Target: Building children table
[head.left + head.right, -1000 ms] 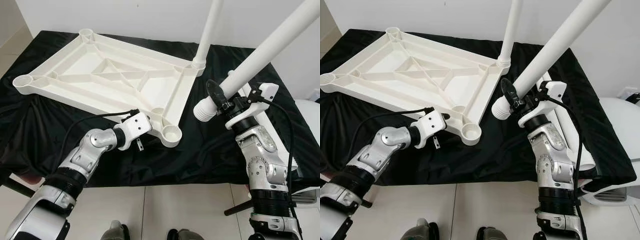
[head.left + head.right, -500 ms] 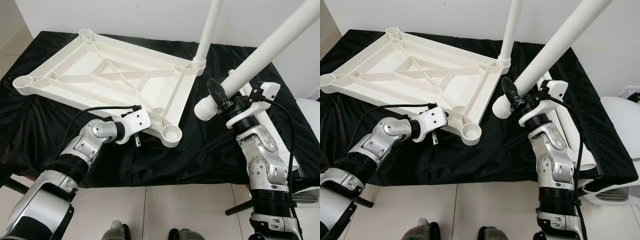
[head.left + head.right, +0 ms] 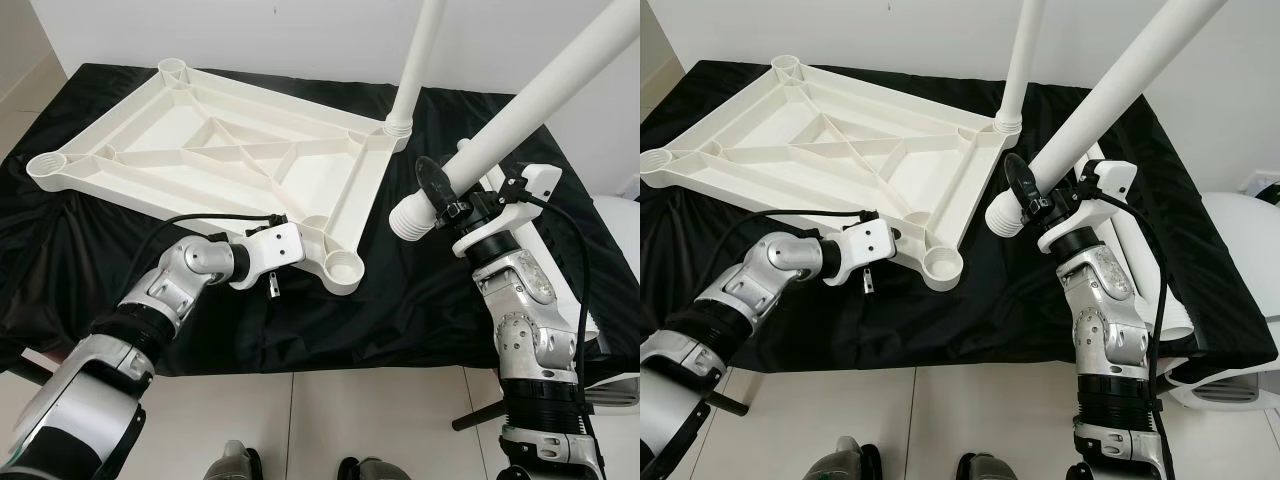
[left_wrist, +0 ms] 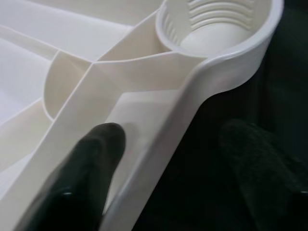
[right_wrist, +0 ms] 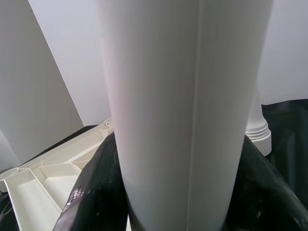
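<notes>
The white plastic tabletop [image 3: 220, 150] lies upside down on the black cloth. One white leg [image 3: 415, 60] stands in its far right corner socket. The near corner socket [image 3: 345, 268] is empty. My left gripper [image 4: 173, 163] is open astride the tabletop's near rim beside that socket, with one finger [image 4: 91, 163] inside the rim and the other outside over the cloth. My right gripper [image 3: 445, 195] is shut on a second white leg [image 3: 520, 110]. This leg slants up to the right, and its threaded end [image 3: 408, 222] hangs above the cloth, right of the empty socket.
The black cloth [image 3: 100, 270] covers the whole table, whose front edge is near my body. More white legs [image 3: 1175, 320] lie on the cloth behind my right arm. A white rounded object [image 3: 1240, 240] stands off the table's right side. Tiled floor lies below.
My left gripper has turned a little at the tabletop's near rim. The right gripper and its leg have hardly moved.
</notes>
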Robot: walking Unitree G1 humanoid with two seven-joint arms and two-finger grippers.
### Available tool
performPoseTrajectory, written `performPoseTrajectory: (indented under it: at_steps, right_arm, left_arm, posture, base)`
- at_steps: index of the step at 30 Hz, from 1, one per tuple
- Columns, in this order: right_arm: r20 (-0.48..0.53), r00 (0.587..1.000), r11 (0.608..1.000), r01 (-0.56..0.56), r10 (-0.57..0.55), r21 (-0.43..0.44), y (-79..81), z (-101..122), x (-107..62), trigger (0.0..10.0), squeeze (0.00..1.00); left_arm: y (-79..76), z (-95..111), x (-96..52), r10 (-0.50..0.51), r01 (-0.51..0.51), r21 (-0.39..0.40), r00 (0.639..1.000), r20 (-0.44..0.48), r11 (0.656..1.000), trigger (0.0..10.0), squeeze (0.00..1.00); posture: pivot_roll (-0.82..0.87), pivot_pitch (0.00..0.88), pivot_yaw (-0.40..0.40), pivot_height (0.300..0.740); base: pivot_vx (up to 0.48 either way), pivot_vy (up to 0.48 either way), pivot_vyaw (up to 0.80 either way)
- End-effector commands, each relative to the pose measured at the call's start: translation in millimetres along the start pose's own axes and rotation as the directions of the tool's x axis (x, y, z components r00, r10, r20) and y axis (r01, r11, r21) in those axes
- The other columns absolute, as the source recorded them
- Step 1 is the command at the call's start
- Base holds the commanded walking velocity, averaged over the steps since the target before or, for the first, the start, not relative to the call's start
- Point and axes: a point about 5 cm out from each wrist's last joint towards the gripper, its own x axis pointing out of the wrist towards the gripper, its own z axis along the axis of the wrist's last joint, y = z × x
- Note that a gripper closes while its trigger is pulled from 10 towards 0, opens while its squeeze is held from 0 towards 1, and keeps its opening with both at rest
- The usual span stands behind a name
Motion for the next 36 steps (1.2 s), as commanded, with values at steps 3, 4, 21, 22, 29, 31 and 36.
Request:
performPoseTrajectory:
  at_steps: [3, 4, 21, 22, 29, 31, 36]
  right_arm:
    - [0.045, 0.999, 1.000, -0.004, 0.004, -0.019, 0.4, 10.5, 0.9, 10.0, 0.00]
    - [0.045, 0.999, 1.000, -0.003, 0.004, -0.018, 0.5, 10.6, 0.9, 10.0, 0.00]
    - [0.048, 0.999, 1.000, 0.004, -0.003, -0.023, 0.1, 12.0, 0.3, 10.0, 0.00]
    - [0.049, 0.999, 1.000, 0.005, -0.004, -0.023, 0.1, 12.1, 0.3, 10.0, 0.00]
    - [0.050, 0.999, 1.000, 0.006, -0.005, -0.024, -0.2, 12.6, 0.6, 10.0, 0.00]
    - [0.049, 0.999, 1.000, 0.006, -0.005, -0.024, -0.3, 12.6, 0.7, 10.0, 0.00]
    - [0.048, 0.999, 1.000, 0.006, -0.005, -0.025, -0.7, 12.7, 0.8, 10.0, 0.00]
  left_arm:
    - [-13.5, -8.8, 1.7, -0.130, 0.130, 0.003, 0.991, -0.028, 0.992, 1.3, 0.00]
    - [-14.6, -9.3, 1.6, -0.139, 0.140, 0.006, 0.990, -0.029, 0.990, 1.1, 0.00]
    - [-20.9, -9.8, 2.4, -0.193, 0.194, 0.007, 0.981, -0.023, 0.981, 0.0, 0.00]
    - [-21.4, -9.7, 2.7, -0.197, 0.197, 0.004, 0.980, -0.020, 0.980, 0.0, 0.00]
    - [-20.4, -10.4, 3.1, -0.186, 0.186, -0.002, 0.982, -0.022, 0.983, 0.0, 0.00]
    - [-20.0, -10.8, 3.4, -0.180, 0.179, -0.005, 0.983, -0.023, 0.984, 0.0, 0.00]
    - [-17.5, -12.3, 5.1, -0.145, 0.144, -0.010, 0.989, -0.041, 0.989, 0.0, 0.00]
  posture:
    - [-0.07, 0.115, 0.017, 0.740]
    - [-0.07, 0.115, 0.017, 0.740]
    - [-0.07, 0.117, 0.021, 0.740]
    - [-0.07, 0.116, 0.021, 0.740]
    - [-0.06, 0.118, 0.019, 0.740]
    - [-0.06, 0.118, 0.018, 0.740]
    - [-0.06, 0.118, 0.017, 0.740]
  base:
    - [0.000, 0.000, 0.00]
    - [0.000, 0.000, 0.00]
    - [0.000, 0.000, 0.00]
    - [0.000, 0.000, 0.00]
    - [0.000, 0.000, 0.00]
    - [0.000, 0.000, 0.00]
    - [0.000, 0.000, 0.00]
